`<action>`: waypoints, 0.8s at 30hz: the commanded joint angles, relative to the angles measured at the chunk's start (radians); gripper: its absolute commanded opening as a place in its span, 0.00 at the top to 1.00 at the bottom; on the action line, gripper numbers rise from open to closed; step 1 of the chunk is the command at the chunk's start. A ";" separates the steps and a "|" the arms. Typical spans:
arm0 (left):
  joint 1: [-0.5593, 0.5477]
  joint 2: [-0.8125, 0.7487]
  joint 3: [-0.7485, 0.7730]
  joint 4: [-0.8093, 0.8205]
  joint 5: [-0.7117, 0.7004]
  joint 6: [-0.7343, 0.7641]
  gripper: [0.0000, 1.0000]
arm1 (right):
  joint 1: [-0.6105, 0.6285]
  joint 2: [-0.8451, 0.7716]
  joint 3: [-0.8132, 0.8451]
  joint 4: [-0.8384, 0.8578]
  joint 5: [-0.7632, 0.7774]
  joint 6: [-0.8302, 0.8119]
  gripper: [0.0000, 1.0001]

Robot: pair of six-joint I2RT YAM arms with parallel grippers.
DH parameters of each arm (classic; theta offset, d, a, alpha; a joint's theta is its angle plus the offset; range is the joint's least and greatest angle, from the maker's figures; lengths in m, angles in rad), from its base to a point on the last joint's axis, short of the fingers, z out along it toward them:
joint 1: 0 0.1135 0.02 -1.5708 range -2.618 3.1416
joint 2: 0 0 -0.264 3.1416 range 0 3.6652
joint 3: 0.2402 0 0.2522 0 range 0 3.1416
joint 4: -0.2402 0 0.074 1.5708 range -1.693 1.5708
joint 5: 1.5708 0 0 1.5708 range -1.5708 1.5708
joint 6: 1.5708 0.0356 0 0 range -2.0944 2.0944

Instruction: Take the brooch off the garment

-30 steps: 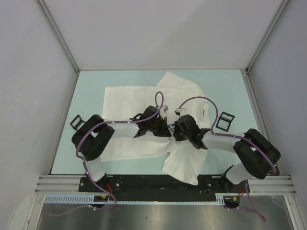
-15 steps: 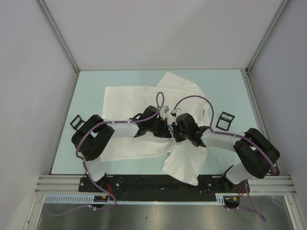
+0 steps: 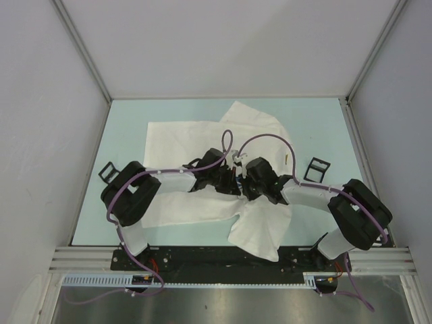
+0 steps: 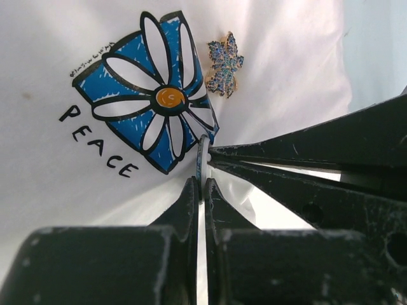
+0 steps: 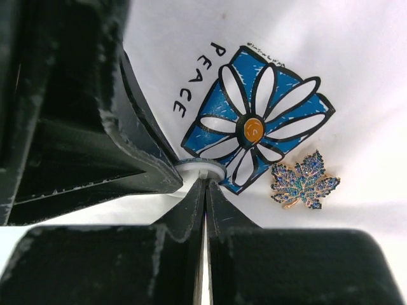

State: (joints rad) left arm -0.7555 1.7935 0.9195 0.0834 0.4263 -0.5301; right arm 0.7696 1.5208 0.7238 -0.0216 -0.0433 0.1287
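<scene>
Tabletop [image 3: 128,128] garment [image 4: 286,51] pinched near brooch [image 4: 224,65] by left claw [image 4: 202,184], right claw [image 5: 205,184].

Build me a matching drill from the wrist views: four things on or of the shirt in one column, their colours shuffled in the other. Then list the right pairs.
Things
1. brooch
2. flower centre
3. PEACE lettering
4. garment

Colours
A. white
B. orange
C. black
D. glittery blue with a gold edge

Pairs: 1-D, 2-B, 3-C, 4-A
</scene>
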 commanded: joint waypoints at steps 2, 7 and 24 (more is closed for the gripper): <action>-0.082 0.015 0.033 0.056 0.088 0.004 1.00 | 0.074 0.015 0.105 0.138 -0.205 0.028 0.97; -0.065 -0.029 -0.019 0.066 -0.003 -0.041 1.00 | 0.074 -0.068 0.060 0.085 0.145 0.203 0.96; -0.314 0.079 0.366 -0.532 -0.737 0.021 1.00 | -0.062 -0.511 -0.293 0.155 0.338 0.519 0.87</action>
State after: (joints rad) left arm -1.0279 1.8065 1.1507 -0.2379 -0.1261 -0.5373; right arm 0.7490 1.0428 0.4461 0.0872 0.2985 0.6102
